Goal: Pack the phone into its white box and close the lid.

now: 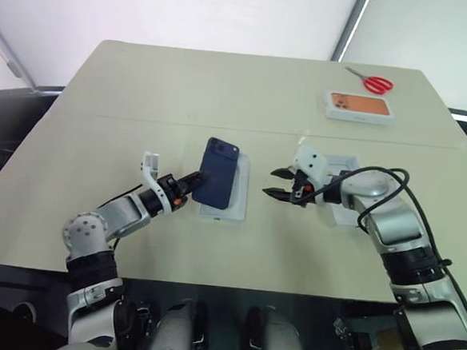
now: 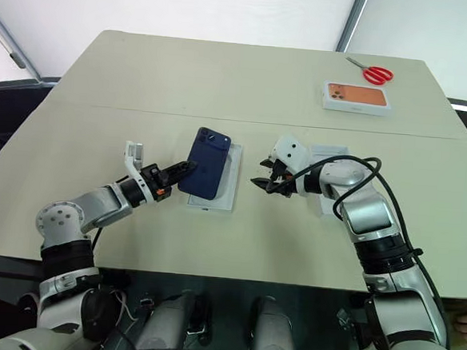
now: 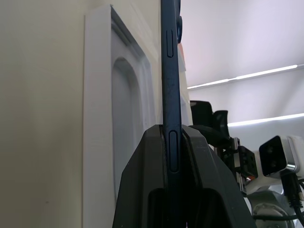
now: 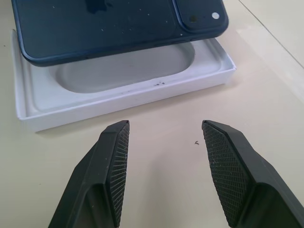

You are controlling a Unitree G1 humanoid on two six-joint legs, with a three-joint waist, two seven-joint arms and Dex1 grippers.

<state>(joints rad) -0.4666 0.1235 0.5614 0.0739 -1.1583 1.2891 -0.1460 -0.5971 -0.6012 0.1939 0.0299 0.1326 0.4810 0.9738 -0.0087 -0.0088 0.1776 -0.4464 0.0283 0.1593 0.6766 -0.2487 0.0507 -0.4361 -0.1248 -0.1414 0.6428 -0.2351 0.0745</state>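
My left gripper (image 1: 191, 182) pinches the phone (image 1: 218, 172) above the white box (image 1: 239, 193); right gripper (image 1: 278, 184) open, empty — tilted release could miss the tray.

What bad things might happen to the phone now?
1. The left gripper pinches the phone by one long side only, tilted above the white box; it might slip and drop.
2. Lowered crooked, it might catch the box's rim instead of seating in the tray.
3. The open right gripper waits close by and might bump it.
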